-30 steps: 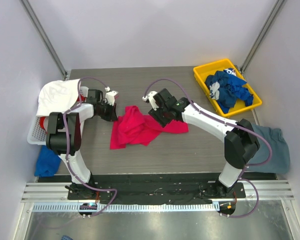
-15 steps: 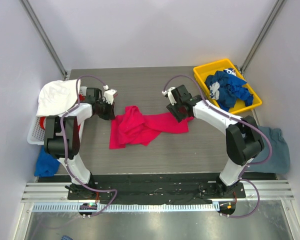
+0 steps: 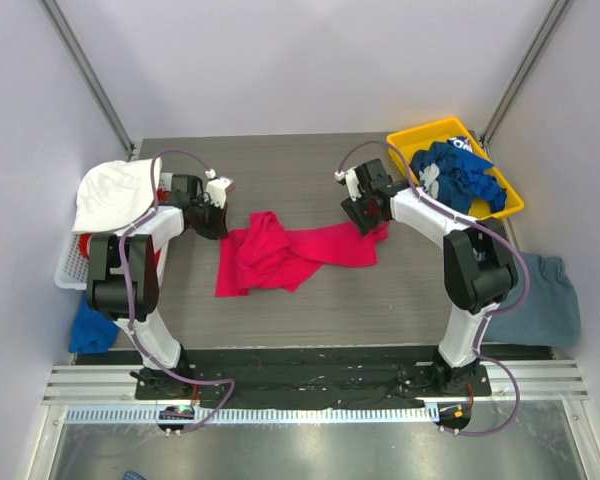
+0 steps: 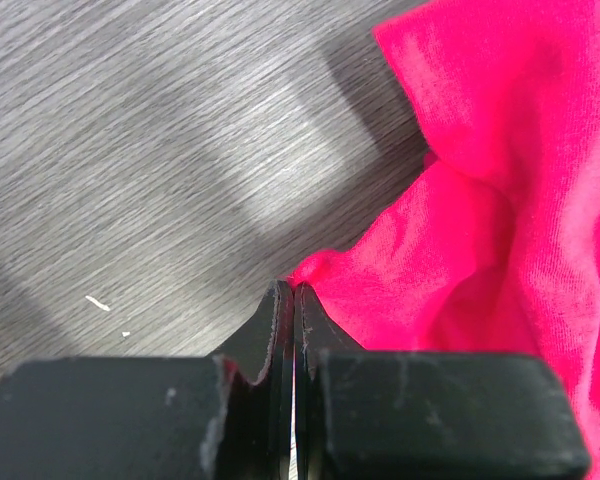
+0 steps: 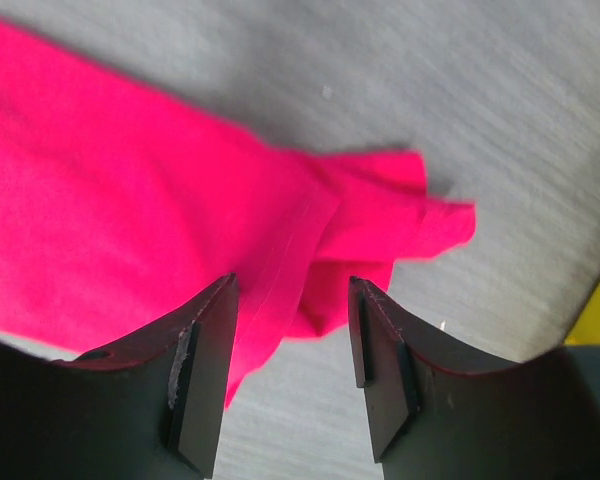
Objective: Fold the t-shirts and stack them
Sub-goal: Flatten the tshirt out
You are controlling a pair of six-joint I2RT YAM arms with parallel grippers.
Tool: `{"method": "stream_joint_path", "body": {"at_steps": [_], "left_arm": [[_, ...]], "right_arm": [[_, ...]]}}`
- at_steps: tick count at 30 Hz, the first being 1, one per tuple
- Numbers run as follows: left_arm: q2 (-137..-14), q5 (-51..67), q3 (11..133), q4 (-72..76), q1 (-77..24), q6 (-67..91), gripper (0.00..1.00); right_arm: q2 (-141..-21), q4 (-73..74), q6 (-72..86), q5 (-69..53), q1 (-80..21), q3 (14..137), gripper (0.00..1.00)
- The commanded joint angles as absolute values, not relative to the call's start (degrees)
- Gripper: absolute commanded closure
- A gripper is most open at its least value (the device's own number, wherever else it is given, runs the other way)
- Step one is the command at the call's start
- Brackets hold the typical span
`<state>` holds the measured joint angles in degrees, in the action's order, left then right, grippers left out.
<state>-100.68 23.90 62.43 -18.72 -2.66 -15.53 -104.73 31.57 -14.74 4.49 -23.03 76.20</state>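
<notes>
- Within the last second the right claw [image 3: 367,213] swung from the middle of the pink-red t-shirt [image 3: 280,255] to its right-hand corner. Its jaws were open, with the hem just beneath and between them.
- The left claw [image 4: 295,292] was closed on a tiny nip of cloth at its very tips.
- So thin a nip could slip free once the shirt was pulled taut.
- The right claw might catch bunched double layers.

Grey wood-grain table [image 3: 280,170] with 1 pink-red t-shirt [image 3: 298,250] and 1 yellow tray [image 3: 418,131]
</notes>
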Motion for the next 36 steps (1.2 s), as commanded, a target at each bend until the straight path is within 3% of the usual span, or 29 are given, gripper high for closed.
{"method": "stream_joint_path", "body": {"at_steps": [1, 32, 36], "left_arm": [[-98.44, 23.47, 62.14, -18.81, -2.90, -16.44, 1.00], [-98.26, 22.94, 60.91, -18.90, -2.90, -18.02, 1.00], [-98.35, 23.11, 60.91, -18.90, -2.81, -17.84, 1.00]], "right_arm": [[-106.96, 30.50, -13.36, -3.84, -20.66, 82.34, 0.45], [-111.71, 31.64, -11.43, -10.90, -17.32, 83.41, 0.53], [-111.97, 31.64, -11.34, -11.16, -17.23, 83.67, 0.63]]}}
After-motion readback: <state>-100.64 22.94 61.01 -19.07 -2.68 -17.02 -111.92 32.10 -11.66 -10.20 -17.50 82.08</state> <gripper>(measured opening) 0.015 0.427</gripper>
